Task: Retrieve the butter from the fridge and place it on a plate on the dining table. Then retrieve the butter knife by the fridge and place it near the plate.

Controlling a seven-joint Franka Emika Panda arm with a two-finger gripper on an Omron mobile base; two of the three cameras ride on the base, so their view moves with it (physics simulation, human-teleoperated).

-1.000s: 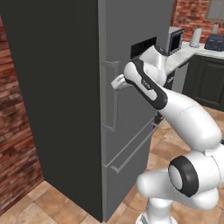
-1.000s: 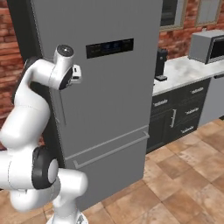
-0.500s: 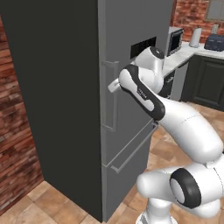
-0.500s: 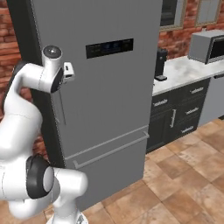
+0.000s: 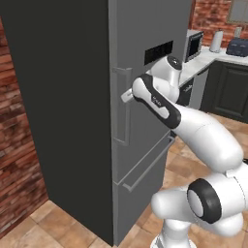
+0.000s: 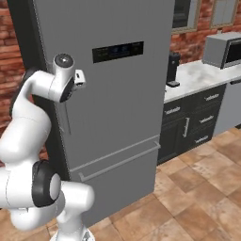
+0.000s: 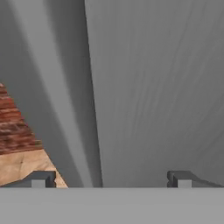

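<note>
Since a second ago your arm has swung its hand closer in to the tall grey fridge (image 5: 145, 58), and the two-finger gripper (image 7: 111, 179) now sits right against the upper door, beside the slim vertical handle (image 5: 127, 106) at the door's left edge. In the hand view you see two dark fingertips (image 7: 39, 179) set wide apart, with the handle's bar and the door edge running up between them — nothing is held.

Count what you have in front of you: one fridge, closed, so you cannot see what is inside it; one black rectangular panel (image 6: 117, 51) on the upper door; one long horizontal bar (image 6: 120, 160) across the bottom drawer. From the left base view you see the fridge's dark side wall (image 5: 58, 97) and red brick (image 5: 14, 145) to its left.

To the right of the fridge runs one pale counter (image 6: 202, 75) on dark cabinets (image 6: 197, 122) with several drawer pulls. On it stand one small dark appliance (image 6: 172, 69) near the fridge and one grey microwave (image 6: 223, 49) farther right. In the left base view the far counter also carries a white cylinder (image 5: 217, 41) and a dark boxy object (image 5: 238, 46) — too small to tell what they are. Terracotta floor tiles (image 6: 197, 188) lie below.
</note>
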